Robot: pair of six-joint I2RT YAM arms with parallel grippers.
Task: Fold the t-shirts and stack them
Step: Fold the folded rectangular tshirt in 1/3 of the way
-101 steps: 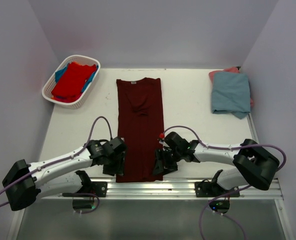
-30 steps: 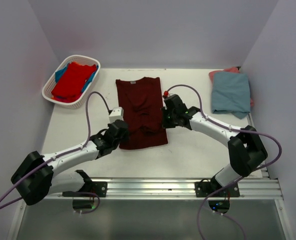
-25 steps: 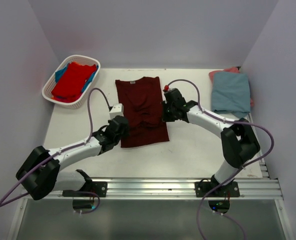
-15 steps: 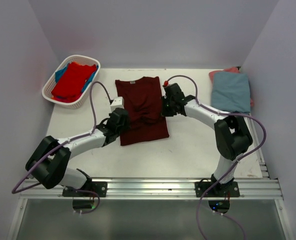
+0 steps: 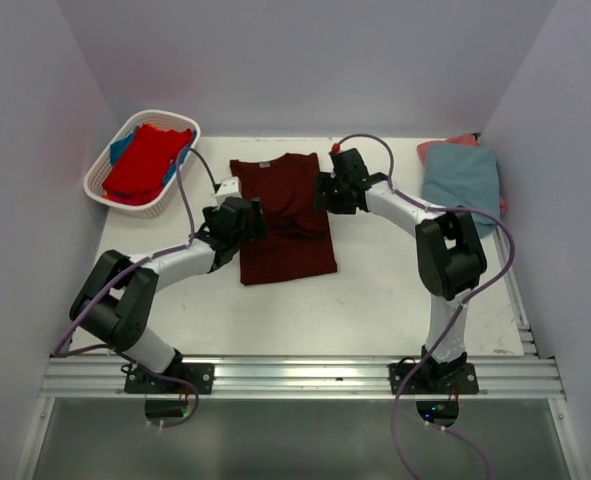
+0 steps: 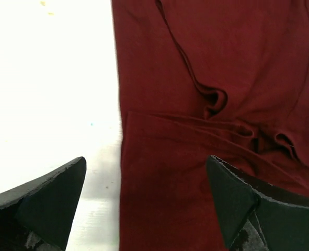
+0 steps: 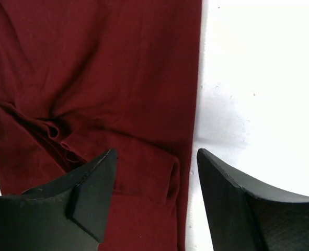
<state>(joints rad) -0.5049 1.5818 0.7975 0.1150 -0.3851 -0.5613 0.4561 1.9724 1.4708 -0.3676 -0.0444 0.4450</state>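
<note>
The dark maroon t-shirt [image 5: 283, 225] lies flat mid-table, its near part folded over towards the collar, with wrinkles at the fold. My left gripper [image 5: 243, 218] is open over the shirt's left edge. In the left wrist view the gripper [image 6: 146, 209] straddles that edge of the shirt [image 6: 217, 63] and holds nothing. My right gripper [image 5: 326, 194] is open at the shirt's right edge. In the right wrist view the gripper [image 7: 157, 204] straddles the folded layer of the shirt [image 7: 117, 63] and holds nothing.
A white slatted basket [image 5: 97, 190] at the back left holds a bright red t-shirt [image 5: 147, 160] over a blue one [image 5: 121, 148]. At the back right a folded grey-blue t-shirt [image 5: 461, 185] lies on a salmon pink one [image 5: 462, 140]. Walls close in on three sides.
Both grippers have moved from the shirt's near hem towards the far end. The maroon shirt's near part now lies folded over itself, so it is shorter.
</note>
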